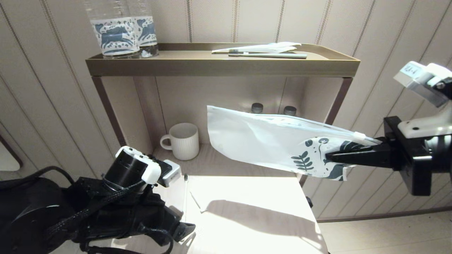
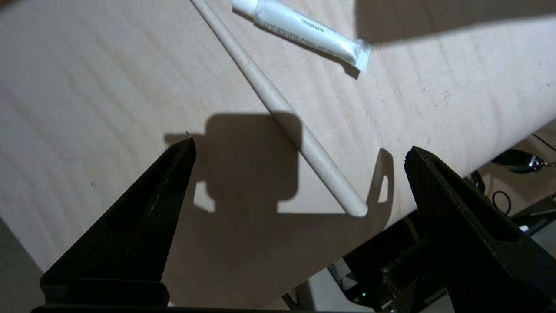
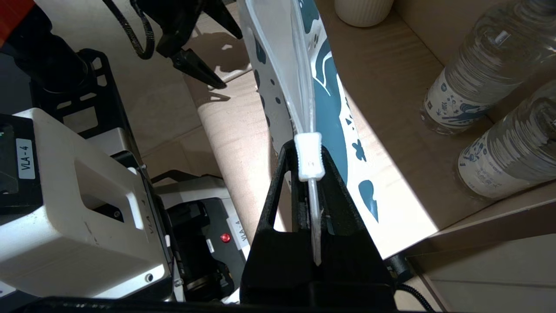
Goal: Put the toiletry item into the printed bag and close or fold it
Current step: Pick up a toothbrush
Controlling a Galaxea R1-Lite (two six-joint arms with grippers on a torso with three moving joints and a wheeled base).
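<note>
The white toothbrush (image 2: 278, 104) with dark bristles lies flat on the pale table (image 1: 254, 197), and shows in the head view as a thin line (image 1: 185, 194) beside my left arm. My left gripper (image 2: 299, 148) hovers open just above it at the table's front left (image 1: 180, 231), fingers wide on either side of the handle's end, touching nothing. The printed bag (image 1: 261, 141) hangs in the air over the table's back right, stretched out leftward. My right gripper (image 1: 332, 155) is shut on the bag's zip edge (image 3: 309, 161), just behind the white slider (image 3: 309, 156).
A small white toothpaste tube (image 2: 304, 32) lies next to the toothbrush. The shelf's top tray (image 1: 222, 67) holds two water bottles (image 1: 122, 28), a grey-green toothbrush (image 1: 268, 55) and a plain white wrapper (image 1: 268, 47). A white mug (image 1: 183, 141) and two more bottles (image 3: 478, 74) stand below.
</note>
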